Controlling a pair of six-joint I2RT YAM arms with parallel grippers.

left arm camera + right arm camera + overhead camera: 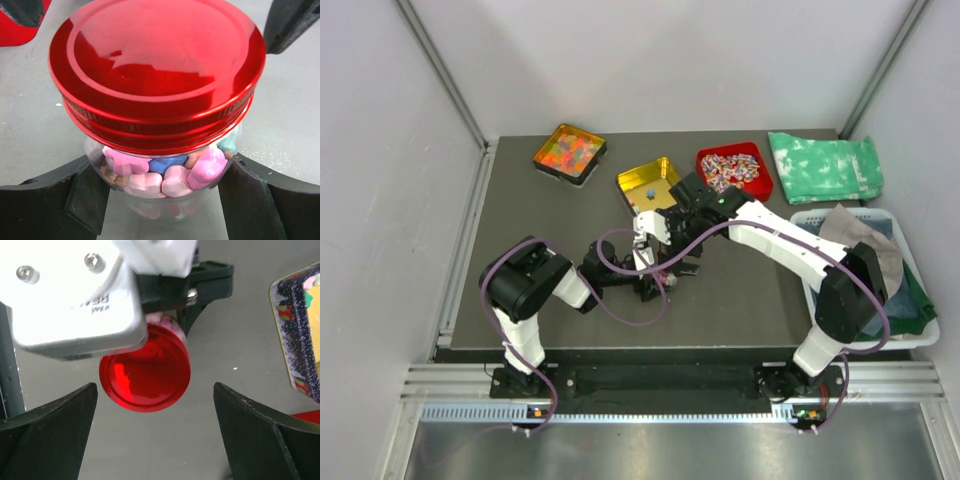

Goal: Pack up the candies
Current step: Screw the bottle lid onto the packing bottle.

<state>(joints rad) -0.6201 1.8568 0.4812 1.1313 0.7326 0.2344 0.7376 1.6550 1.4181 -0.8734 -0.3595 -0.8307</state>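
Note:
A clear glass jar (165, 175) with a red screw lid (157, 70) stands on the dark table. It is filled with candies (135, 162) in pink, blue and pale green. My left gripper (162, 195) is shut on the jar, its black fingers (85, 195) pressed against both glass sides below the lid. The right gripper (155, 420) hangs open above the red lid (145, 372), with its jaws wide apart and touching nothing. In the top view both grippers meet mid-table, left gripper (650, 285) under right gripper (670, 250), and the jar is partly hidden between them.
A yellow tin (648, 183) holding a few loose sweets sits just behind the grippers. A red tray (734, 170) of wrapped sweets and an orange tray (569, 152) stand at the back. A green cloth (825, 167) and a white basket (817, 215) of cloths lie right.

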